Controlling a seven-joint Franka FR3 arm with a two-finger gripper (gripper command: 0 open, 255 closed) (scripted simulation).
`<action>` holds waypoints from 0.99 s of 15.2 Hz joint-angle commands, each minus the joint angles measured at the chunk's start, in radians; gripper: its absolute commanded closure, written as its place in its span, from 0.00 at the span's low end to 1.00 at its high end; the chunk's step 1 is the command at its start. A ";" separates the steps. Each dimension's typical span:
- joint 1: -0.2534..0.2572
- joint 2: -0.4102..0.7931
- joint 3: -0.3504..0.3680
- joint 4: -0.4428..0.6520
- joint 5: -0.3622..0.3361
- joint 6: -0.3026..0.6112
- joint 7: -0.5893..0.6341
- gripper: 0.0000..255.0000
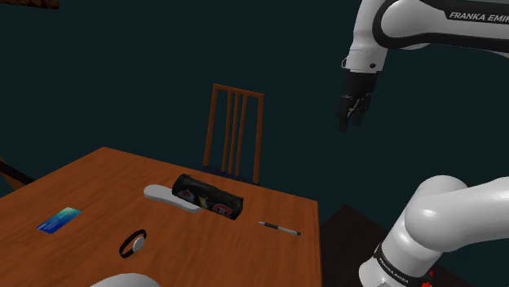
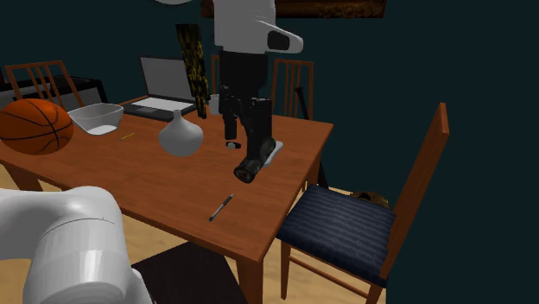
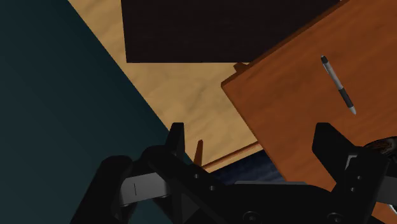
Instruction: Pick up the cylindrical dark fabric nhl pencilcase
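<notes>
Your gripper [image 1: 352,117] hangs high in the air, off past the bench [image 1: 98,192] edge on the shoulder view's right, well above everything. In the wrist view its two black fingers [image 3: 177,137] stand wide apart with nothing between them, so it is released and carrying nothing. Your target, the dark cylindrical pencil case [image 1: 209,196], lies on its side on the bench near the edge that faces the wooden chair [image 1: 234,130]. You can see round logos along its length, and it touches a pale flat object [image 1: 165,196] lying right beside it. From the second exterior view the pencil case [image 2: 256,161] sits just below the gripper [image 2: 244,132] in the picture, close to the bench edge by the chair. A pen [image 1: 280,229] lies near the bench corner, well apart from the case; the wrist view catches that pen [image 3: 337,83] too. Elsewhere on the bench you have a dark wristband [image 1: 133,243], a blue card [image 1: 59,219], a grey vase [image 2: 180,136], a basketball [image 2: 34,125], a bowl [image 2: 95,118] and a laptop [image 2: 164,86].
</notes>
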 commanded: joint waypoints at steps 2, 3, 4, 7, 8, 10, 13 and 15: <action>0.009 0.017 0.005 -0.011 0.012 0.031 -0.002 0.00; 0.018 0.035 0.009 -0.021 0.023 0.063 -0.004 0.00; 0.028 0.054 0.014 -0.030 0.035 0.094 -0.007 0.00; 0.056 0.116 0.030 -0.049 0.069 0.187 -0.017 0.00; 0.066 0.138 0.036 -0.053 0.081 0.218 -0.021 0.00; 0.085 0.185 0.047 -0.057 0.103 0.278 -0.030 0.00; 0.114 0.262 0.065 -0.055 0.136 0.365 -0.045 0.00; 0.133 0.316 0.078 -0.048 0.157 0.421 -0.056 0.00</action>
